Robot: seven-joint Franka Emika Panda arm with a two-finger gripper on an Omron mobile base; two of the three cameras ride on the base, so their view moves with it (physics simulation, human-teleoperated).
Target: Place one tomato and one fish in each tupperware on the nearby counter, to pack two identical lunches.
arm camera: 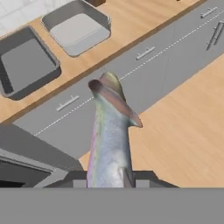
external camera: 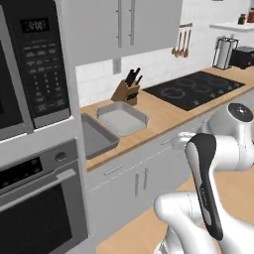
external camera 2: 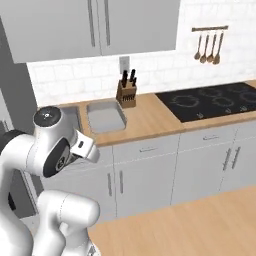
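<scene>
Two-finger gripper [arm camera: 110, 178]: clenched on slender silvery-grey fish [arm camera: 110, 135] (head-end hold); may slip before reaching shallow grey tupperware [arm camera: 26, 63].

Left base view: from behind the arm, facing forward and down over the counter [external camera: 163, 116]. Right base view: same counter [external camera 2: 150, 120] from the other side, farther back. Both share the lighter tupperware [external camera: 122, 118] [external camera 2: 105, 116]. Hand view: close, looking down at both containers.
</scene>
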